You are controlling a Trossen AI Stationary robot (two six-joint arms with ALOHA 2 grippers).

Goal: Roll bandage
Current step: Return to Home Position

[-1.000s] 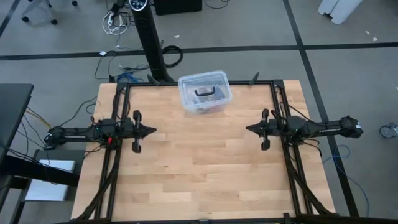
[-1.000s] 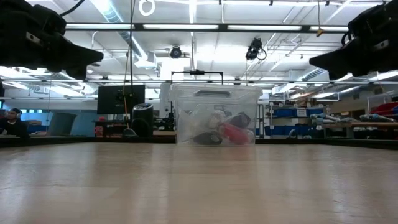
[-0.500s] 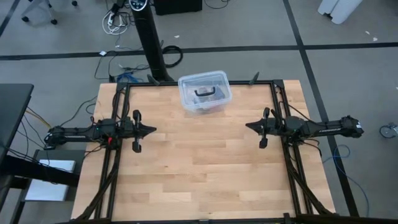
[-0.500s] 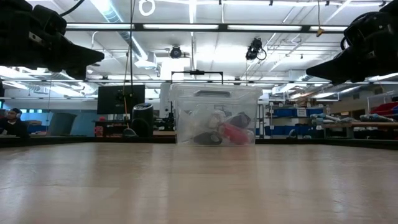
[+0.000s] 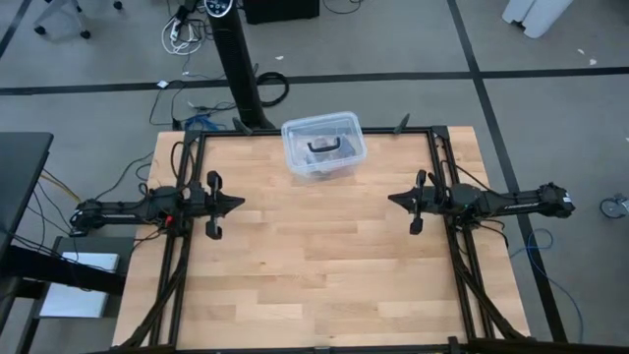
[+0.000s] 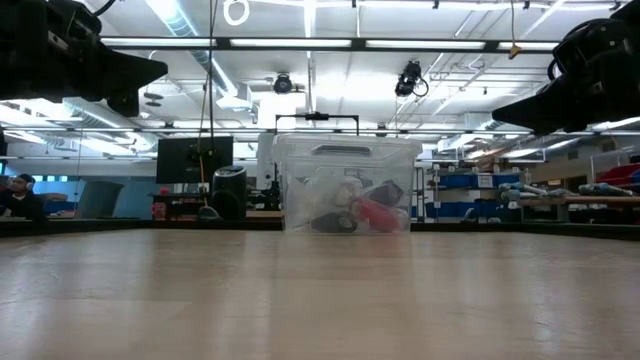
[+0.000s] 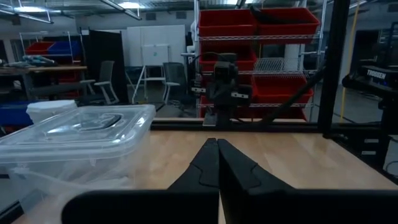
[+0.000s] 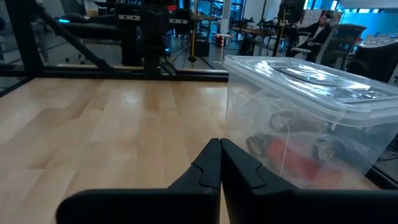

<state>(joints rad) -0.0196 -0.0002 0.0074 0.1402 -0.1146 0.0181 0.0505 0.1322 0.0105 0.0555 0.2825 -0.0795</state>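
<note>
Hovering at the 9 o'clock side of the tabletop (image 5: 314,265), my left tool (image 5: 239,205) has its fingers pressed together. My right tool (image 5: 391,201), at 3 o'clock, is the same. The clear tub (image 5: 295,157) sits lidded at 12 o'clock. From above its black handle piece (image 5: 327,147) and blurry grey-blue shapes show. The low and right wrist views reveal red and dark shapes (image 6: 375,213) inside, and I cannot single out the bandage among them. At the left wrist view's edge, white lettering (image 7: 375,73) is too small to read.

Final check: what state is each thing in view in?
Clear tub: upright at the table's far edge, items inside.
Lid: on the tub, closed.
Left gripper: shut, empty, above the table's left side.
Right gripper: shut, empty, above the table's right side.
Bandage: cannot be picked out inside the tub.
</note>
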